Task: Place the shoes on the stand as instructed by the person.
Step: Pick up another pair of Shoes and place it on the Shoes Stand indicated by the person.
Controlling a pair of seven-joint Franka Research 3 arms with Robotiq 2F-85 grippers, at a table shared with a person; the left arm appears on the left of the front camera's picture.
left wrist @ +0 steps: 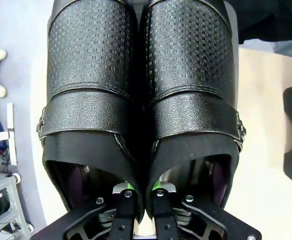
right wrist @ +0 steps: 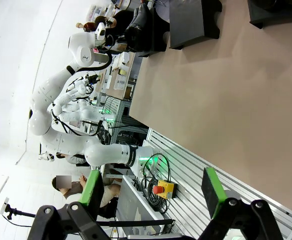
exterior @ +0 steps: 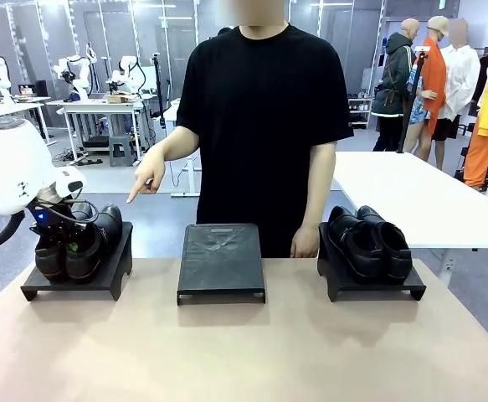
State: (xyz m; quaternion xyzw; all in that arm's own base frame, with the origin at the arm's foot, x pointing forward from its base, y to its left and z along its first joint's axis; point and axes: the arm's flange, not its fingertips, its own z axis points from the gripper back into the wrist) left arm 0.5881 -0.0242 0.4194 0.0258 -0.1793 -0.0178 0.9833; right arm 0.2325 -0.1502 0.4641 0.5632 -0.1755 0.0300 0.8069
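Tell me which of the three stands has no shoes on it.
The middle stand, in front of the person. Its top is bare, while the left stand and the right stand each carry a pair of shoes.

No readable text, label, brand, number or sign shows in any of the three views. The shoes (left wrist: 135, 100) carry only an embossed grid texture, without lettering. The cardboard boxes (right wrist: 116, 82) beside the surface in the right wrist view bear marks too small and blurred to make out.
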